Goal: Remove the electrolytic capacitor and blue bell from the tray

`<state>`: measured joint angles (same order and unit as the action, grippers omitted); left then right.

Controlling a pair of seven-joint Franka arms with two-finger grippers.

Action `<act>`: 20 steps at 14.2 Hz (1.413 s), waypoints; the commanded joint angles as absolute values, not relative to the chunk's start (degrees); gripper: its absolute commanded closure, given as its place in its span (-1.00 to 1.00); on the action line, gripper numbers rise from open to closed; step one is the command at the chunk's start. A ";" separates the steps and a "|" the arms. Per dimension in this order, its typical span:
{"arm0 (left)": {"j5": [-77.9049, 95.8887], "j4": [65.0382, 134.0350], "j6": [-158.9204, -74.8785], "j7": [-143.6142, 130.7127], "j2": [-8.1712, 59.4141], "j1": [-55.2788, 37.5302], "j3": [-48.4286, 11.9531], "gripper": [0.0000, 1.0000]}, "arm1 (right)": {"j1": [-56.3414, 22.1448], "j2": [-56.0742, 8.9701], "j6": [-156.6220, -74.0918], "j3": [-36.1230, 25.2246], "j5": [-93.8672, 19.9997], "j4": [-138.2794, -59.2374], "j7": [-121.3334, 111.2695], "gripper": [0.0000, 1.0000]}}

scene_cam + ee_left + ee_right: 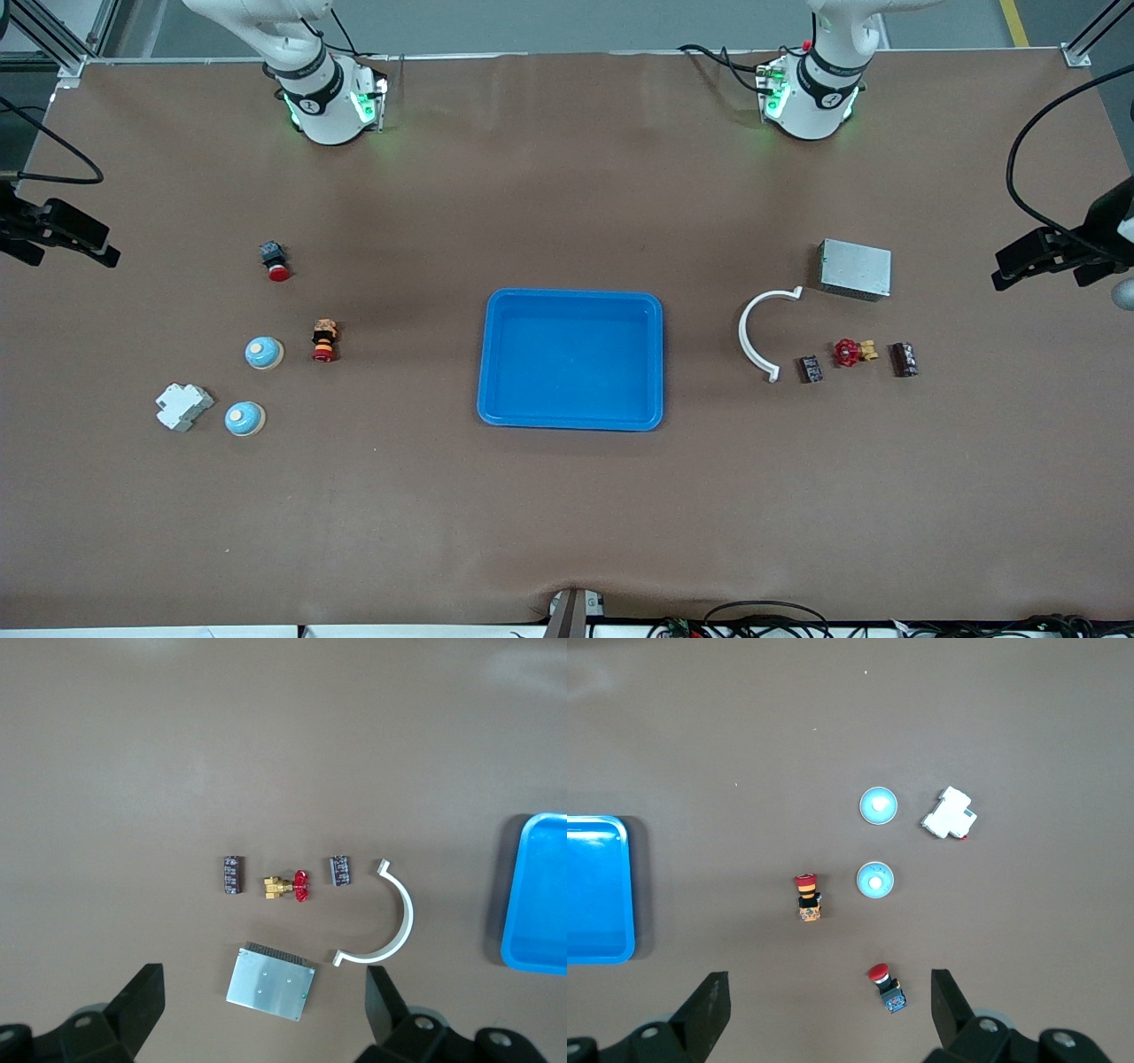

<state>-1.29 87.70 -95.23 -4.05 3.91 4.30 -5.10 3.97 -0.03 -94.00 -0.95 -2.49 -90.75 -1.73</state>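
Capacitors (810,369) lie flat; bells (264,353) (domes up).

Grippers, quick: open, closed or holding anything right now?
Left gripper: jaws open, holding nothing, up over the metal box.
Right gripper: jaws open, holding nothing, up over the red pushbutton.

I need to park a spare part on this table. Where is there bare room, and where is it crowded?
Bare brown paper runs along the edge nearest the front camera, below the blue plastic tray, and between the tray and the arms' bases. It is crowded around the two round blue bells toward the right arm's end, and around the white curved bracket and small dark capacitors toward the left arm's.
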 commanded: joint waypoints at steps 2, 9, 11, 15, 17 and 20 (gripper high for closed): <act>-1.58 90.80 -97.65 -4.58 0.96 5.01 -5.89 -1.00 | 4.57 0.79 -94.83 -0.35 -2.02 -91.67 -2.29 -1.00; -0.97 89.47 -97.21 -4.04 2.20 4.66 -5.89 -1.00 | 4.57 0.70 -95.27 -0.35 -1.67 -91.67 -2.37 -1.00; -0.97 89.47 -97.29 -4.13 2.20 4.66 -5.89 -1.00 | 4.66 0.70 -95.27 -0.35 -1.58 -91.67 -2.37 -1.00; -0.97 89.47 -97.29 -4.31 2.29 4.57 -5.89 -1.00 | 4.66 0.70 -95.36 -0.35 -1.58 -91.67 -2.37 -1.00; -0.88 89.47 -97.29 -4.31 2.20 4.57 -5.89 -1.00 | 4.66 0.62 -95.80 -0.35 -1.50 -91.67 -2.46 -1.00; -0.97 89.56 -97.29 -4.39 2.29 4.57 -5.89 -1.00 | 4.57 0.62 -95.80 -0.26 0.79 -91.23 -2.55 -1.00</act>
